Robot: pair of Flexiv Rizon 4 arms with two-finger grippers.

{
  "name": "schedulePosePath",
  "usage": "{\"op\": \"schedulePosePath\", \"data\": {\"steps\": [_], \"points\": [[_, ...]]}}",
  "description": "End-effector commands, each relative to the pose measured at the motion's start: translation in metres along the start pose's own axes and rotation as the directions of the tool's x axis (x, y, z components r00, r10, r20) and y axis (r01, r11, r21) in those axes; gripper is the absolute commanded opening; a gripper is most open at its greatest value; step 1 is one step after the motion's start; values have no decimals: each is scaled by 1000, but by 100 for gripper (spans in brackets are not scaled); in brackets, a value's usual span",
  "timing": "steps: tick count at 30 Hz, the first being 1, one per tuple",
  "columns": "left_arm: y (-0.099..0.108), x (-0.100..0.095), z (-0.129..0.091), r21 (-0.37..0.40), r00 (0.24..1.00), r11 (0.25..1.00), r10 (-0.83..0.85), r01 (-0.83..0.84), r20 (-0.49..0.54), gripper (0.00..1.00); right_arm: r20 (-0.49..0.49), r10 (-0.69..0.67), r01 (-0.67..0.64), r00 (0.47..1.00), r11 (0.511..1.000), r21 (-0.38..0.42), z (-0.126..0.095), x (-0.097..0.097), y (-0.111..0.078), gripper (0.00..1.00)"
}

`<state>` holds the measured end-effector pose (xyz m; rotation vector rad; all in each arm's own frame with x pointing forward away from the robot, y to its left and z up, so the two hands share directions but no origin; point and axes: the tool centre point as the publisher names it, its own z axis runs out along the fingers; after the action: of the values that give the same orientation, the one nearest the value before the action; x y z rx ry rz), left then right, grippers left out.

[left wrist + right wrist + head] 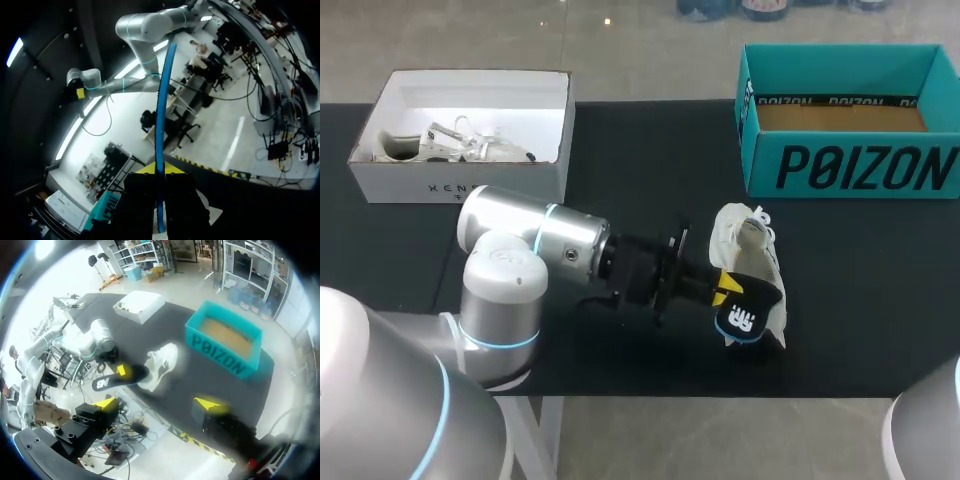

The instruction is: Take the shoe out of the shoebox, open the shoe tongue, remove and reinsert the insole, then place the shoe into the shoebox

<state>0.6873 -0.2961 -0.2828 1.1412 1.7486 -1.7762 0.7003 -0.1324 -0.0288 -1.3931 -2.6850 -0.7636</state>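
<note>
A white shoe (752,240) lies on the black table (650,160), in front of the teal shoebox (850,165). My left gripper (725,288) is shut on a black insole (750,315) with a blue edge and a white logo, held at the shoe's near end. In the left wrist view the insole (160,100) shows edge-on, running up from between the shut fingers of the left gripper (160,172). My right gripper (157,404) is open and empty, high above the table's near side. From there the shoe (162,360), the insole (117,380) and the teal shoebox (225,340) lie below.
A white box (460,180) with another white shoe (450,145) in it stands at the back left. The teal shoebox is open with a brown floor showing. My left arm (550,240) stretches across the table's middle front.
</note>
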Motion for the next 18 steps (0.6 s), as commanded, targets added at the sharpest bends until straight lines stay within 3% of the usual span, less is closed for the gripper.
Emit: {"op": "schedulePosePath", "data": {"steps": [1, 12, 18], "points": [[8, -2, 4, 5, 1000, 1000, 1, -1, 0, 0, -1, 2, -2, 1000, 1000, 8, -1, -1, 3, 100], [23, -19, 26, 34, 1000, 999, 13, -12, -11, 0, -1, 2, -2, 1000, 1000, 8, -1, -1, 3, 100], [27, -15, 30, 32, 1000, 999, -1, 2, -27, 0, -1, 2, -2, 1000, 1000, 8, -1, -1, 3, 100]]}}
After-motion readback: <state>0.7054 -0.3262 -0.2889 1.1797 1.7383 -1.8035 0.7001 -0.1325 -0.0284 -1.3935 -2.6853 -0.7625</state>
